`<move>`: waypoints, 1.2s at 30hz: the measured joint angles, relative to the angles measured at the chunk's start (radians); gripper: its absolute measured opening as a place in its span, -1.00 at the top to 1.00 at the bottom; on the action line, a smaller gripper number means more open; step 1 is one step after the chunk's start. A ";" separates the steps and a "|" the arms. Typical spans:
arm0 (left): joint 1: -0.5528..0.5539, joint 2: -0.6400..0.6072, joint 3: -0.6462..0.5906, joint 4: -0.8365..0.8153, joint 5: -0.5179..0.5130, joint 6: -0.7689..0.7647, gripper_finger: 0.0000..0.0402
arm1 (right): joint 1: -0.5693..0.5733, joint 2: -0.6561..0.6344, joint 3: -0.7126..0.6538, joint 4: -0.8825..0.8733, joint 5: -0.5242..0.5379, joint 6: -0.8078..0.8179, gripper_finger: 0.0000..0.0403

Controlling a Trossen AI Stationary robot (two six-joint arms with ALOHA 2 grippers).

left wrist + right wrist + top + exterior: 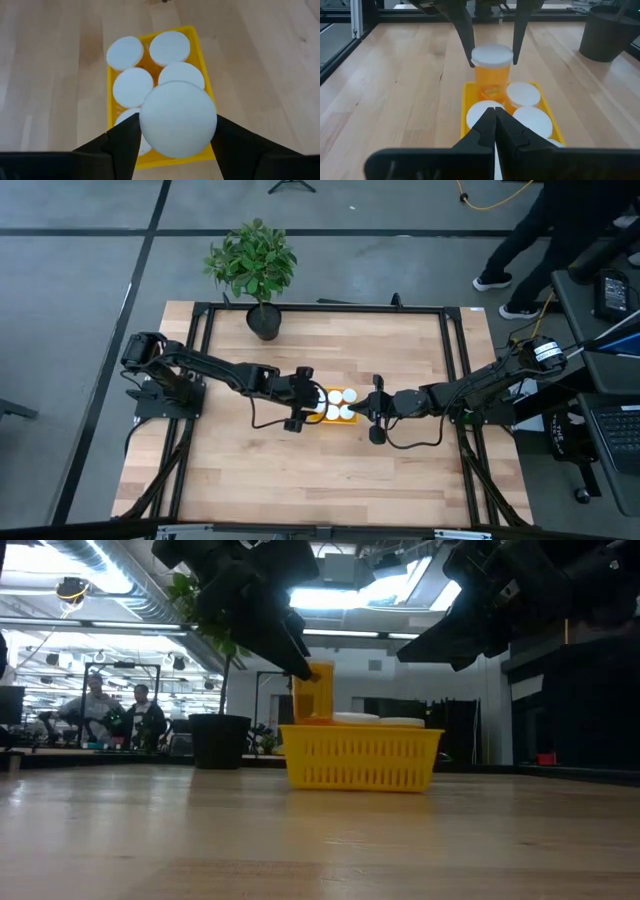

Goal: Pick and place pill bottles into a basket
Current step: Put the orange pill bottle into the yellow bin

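Left gripper (175,145) holds a pill bottle (492,67) upright above the basket (362,757), where five bottles stand.

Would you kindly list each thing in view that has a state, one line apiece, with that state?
held pill bottle: upright, gripped at its cap, above the basket's end.
other pill bottles: five, upright inside the basket.
basket: flat on the table, nearly full.
left pincer: part open, gripping the held pill bottle.
right pincer: shut, empty, beside the basket.
potted plant: upright at the table's far edge.
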 joint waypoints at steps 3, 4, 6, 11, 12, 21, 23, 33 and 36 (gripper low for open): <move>0.003 0.000 0.000 0.003 0.007 0.000 -0.08 | 0.000 0.000 0.000 0.000 0.000 0.000 0.98; 0.003 0.000 0.000 0.004 0.012 0.000 -0.08 | 0.000 0.000 0.000 0.000 0.000 0.000 0.98; 0.004 0.000 0.000 0.012 0.024 0.000 -0.08 | 0.000 0.000 0.000 0.000 0.000 0.000 0.98; 0.004 0.019 -0.001 0.017 0.033 0.000 -0.08 | 0.000 0.000 0.000 -0.001 0.000 0.000 0.98; 0.003 0.027 -0.001 0.016 0.033 0.000 -0.08 | 0.000 0.000 0.000 -0.001 0.000 0.000 0.98; 0.004 0.073 -0.001 0.018 0.016 0.000 -0.08 | 0.000 0.000 0.000 -0.002 0.000 0.000 0.98; 0.004 0.071 -0.001 0.017 0.015 0.006 -0.08 | 0.000 0.000 0.000 -0.002 0.000 0.000 0.98; 0.004 0.066 -0.001 0.017 -0.002 0.019 -0.09 | 0.000 0.000 0.000 -0.002 0.000 0.000 0.98; 0.002 0.066 -0.001 0.017 -0.002 0.018 -0.12 | 0.000 0.000 0.000 -0.002 0.000 0.000 0.98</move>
